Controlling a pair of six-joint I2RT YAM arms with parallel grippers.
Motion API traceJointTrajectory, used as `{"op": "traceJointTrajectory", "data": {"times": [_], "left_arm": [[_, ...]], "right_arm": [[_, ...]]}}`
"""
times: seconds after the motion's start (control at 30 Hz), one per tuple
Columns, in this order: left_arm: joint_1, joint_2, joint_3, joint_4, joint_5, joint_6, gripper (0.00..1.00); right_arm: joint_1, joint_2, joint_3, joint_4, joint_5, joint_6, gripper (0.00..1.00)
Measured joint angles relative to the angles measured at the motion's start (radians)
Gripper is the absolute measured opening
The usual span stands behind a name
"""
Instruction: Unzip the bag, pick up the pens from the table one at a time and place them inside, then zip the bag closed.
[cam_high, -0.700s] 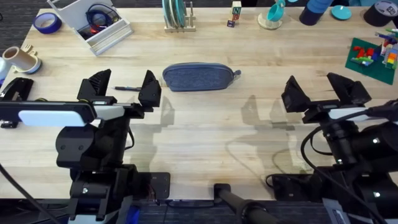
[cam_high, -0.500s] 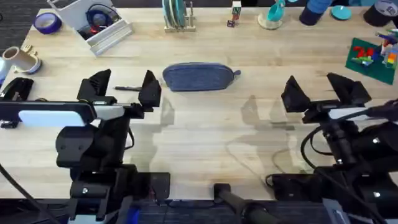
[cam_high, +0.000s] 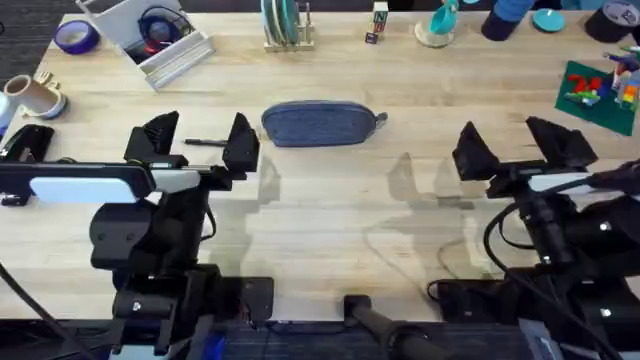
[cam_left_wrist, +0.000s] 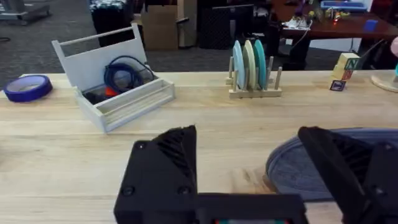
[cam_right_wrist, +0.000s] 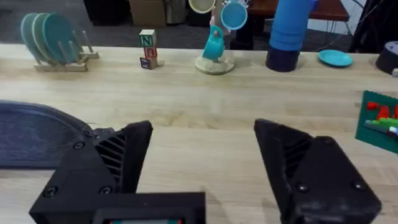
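Nothing is shifting between half a second ago and now; before that, the overhead picture was sitting a touch lower, so we are seeing a slight change of framing and no move by either arm. We are holding our left gripper (cam_high: 198, 142) above the table (cam_high: 330, 215) with its black fingers spread wide apart, gripping nothing. One black pen (cam_high: 204, 142) is lying flat on the wood in the gap between those fingers, pointing toward the bag. The bag (cam_high: 320, 123), a blue-grey pouch, is lying lengthwise just to the right of that gripper, near it but apart, with its zipper pull at the right-hand end; whether the zipper is done up we cannot tell. We are keeping our right gripper (cam_high: 520, 150) well apart from the bag, on the right side of the table, fingers likewise spread and empty. From the left wrist, we are seeing the bag (cam_left_wrist: 323, 165) beside our right-hand finger, and a white tray (cam_left_wrist: 115, 84) and a plate rack (cam_left_wrist: 252, 68) farther back.
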Motion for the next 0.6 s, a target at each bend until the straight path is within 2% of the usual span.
{"op": "traceJointTrajectory", "data": {"times": [0.33, 0.6], "left_arm": [[0.000, 0.000, 0.019, -0.012, 0.000, -0.001, 0.993], [0.000, 0.047, 0.196, -0.134, -0.003, -0.004, 0.993]], "right_arm": [[0.000, 0.000, 0.016, 0.012, -0.007, 0.000, 0.996], [0.000, 0.000, 0.140, -0.066, -0.008, 0.019, 0.997]]}}
